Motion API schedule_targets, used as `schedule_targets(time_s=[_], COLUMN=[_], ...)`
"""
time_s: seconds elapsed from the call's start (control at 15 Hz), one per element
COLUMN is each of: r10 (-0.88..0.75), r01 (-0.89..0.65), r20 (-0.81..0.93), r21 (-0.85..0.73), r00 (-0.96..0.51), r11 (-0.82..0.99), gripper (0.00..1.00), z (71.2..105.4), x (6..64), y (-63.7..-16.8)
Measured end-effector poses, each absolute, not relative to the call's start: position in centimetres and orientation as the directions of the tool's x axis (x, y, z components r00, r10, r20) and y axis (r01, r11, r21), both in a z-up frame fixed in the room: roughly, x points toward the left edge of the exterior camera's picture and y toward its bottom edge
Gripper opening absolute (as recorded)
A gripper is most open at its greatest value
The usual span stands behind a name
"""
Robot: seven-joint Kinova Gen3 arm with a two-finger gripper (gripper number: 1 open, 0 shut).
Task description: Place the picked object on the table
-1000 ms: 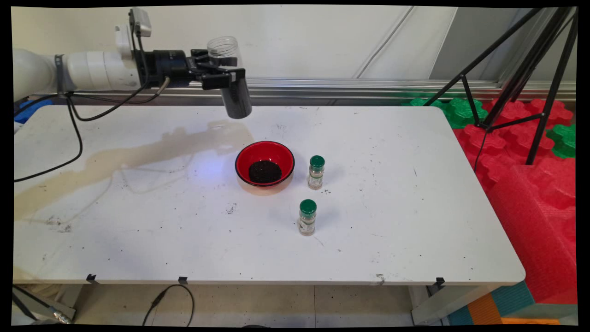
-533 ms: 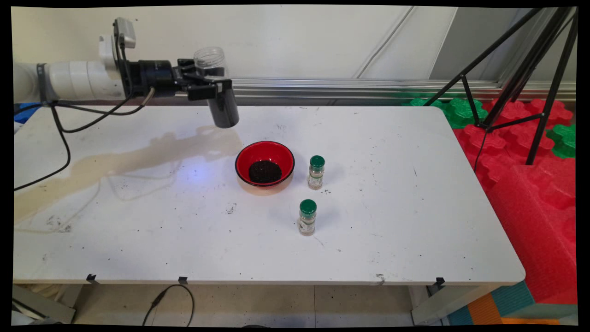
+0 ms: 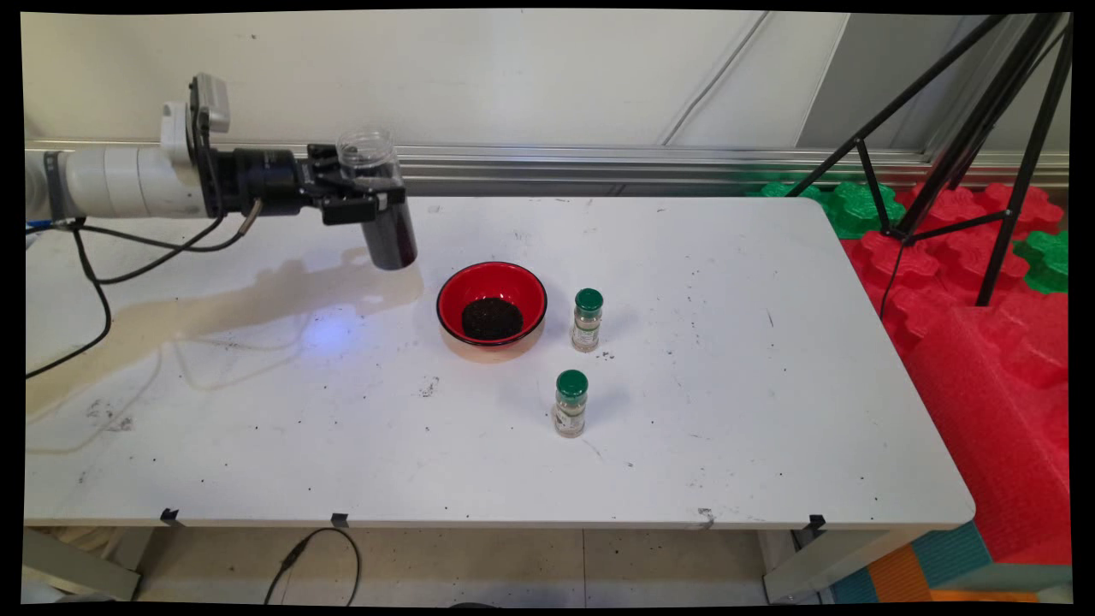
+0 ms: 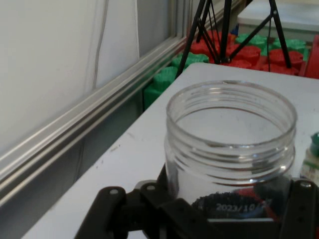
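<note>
My gripper [image 3: 369, 198] is shut on a clear plastic jar [image 3: 380, 202], open at the top and dark with black grains in its lower half. It holds the jar nearly upright, slightly tilted, above the table [image 3: 770, 411], to the left of a red bowl [image 3: 452, 299] that has a heap of black grains in it. In the hand view the jar [image 4: 230, 144] fills the middle, its threaded mouth empty, with my gripper [image 4: 209, 209] clamped round it below.
Two small bottles with green caps stand right of the bowl, one [image 3: 587, 320] beside it and one [image 3: 570, 403] nearer the front edge. My arm's shadow [image 3: 214, 299] runs across the left of the table. A black tripod [image 3: 958, 128] and red foam blocks [image 3: 992, 342] stand at the right.
The arm has drawn back to the left and come down with the jar, from above the table's far edge to a spot lower and left of the bowl.
</note>
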State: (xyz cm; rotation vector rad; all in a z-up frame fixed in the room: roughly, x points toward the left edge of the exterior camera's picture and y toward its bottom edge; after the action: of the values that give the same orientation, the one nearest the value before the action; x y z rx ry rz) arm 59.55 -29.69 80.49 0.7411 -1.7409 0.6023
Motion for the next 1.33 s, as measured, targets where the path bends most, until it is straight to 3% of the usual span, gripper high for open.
schedule_targets(time_s=[1.33], r10=[-0.226], r01=[-0.712], r20=[0.926], r21=[-0.061], r00=[-0.301], r11=[0.7], gripper=[0.0], z=[74.2], x=[60.8], y=[-27.1])
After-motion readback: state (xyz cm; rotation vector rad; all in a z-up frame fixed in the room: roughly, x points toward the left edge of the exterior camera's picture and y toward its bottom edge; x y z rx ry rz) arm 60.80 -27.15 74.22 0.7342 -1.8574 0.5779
